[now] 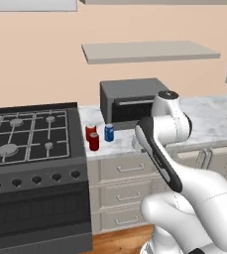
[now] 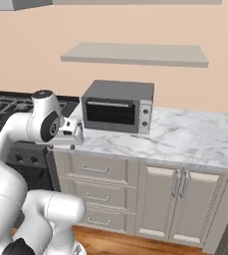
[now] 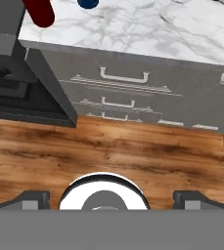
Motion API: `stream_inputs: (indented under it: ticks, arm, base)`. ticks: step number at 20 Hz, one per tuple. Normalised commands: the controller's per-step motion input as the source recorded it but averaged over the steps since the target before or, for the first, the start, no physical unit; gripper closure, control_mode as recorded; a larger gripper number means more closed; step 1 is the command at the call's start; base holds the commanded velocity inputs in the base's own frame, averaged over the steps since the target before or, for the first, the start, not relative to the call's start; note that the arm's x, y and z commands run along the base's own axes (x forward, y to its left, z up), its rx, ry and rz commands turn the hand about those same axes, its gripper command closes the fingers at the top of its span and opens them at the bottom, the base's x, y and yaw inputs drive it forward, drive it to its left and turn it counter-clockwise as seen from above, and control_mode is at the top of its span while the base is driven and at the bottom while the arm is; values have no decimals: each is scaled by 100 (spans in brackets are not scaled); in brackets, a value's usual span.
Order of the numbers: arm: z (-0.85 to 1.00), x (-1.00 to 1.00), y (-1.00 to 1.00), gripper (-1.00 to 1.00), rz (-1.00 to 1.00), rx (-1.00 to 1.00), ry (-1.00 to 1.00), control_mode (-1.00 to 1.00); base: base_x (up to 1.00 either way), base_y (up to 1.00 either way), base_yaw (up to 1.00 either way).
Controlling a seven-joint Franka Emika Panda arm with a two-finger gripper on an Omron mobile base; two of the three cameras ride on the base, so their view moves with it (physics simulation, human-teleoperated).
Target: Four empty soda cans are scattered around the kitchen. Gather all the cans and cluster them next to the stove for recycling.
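Note:
Three soda cans stand close together on the marble counter [image 1: 209,119] just right of the black stove [image 1: 30,136]: two red cans [image 1: 90,131] [image 1: 94,142] and a blue one [image 1: 109,133]. In the hand view one red can [image 3: 39,10] and the blue can [image 3: 88,3] sit at the top edge, with the stove's front [image 3: 15,73] at left. My gripper [image 2: 71,133] hangs over the floor, short of the counter, right of the cans, pointing down. Its fingertips [image 3: 35,199] stand wide apart around the gripper's middle [image 3: 116,200], which is open and holds nothing.
A grey box-shaped countertop oven [image 1: 130,101] stands behind the cans against the wall. A shelf [image 1: 149,51] hangs above it. Cabinet drawers with handles [image 3: 123,78] and the wood floor [image 3: 133,146] lie below the hand. More marble counter [image 2: 185,137] stretches right.

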Motion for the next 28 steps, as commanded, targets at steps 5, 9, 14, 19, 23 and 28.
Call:
stream_inputs:
  ticks: [5, 9, 14, 19, 23, 28]
  arm:
    - [0, 0, 0, -100, 0, 0, 0, 100]
    - [0, 0, 0, -100, 0, 0, 0, 100]
    - [0, 0, 0, -100, 0, 0, 0, 100]
    - [0, 0, 0, -100, 0, 0, 0, 100]
    - [0, 0, 0, -100, 0, 0, 0, 100]
    - [0, 0, 0, -100, 0, 0, 0, 100]
  base:
    - [-4, -77, -13]
    - [0, -33, -40]
    - [0, -6, -46]
    - [0, 0, -50]
    - [0, -3, -49]
    - [0, -15, -46]
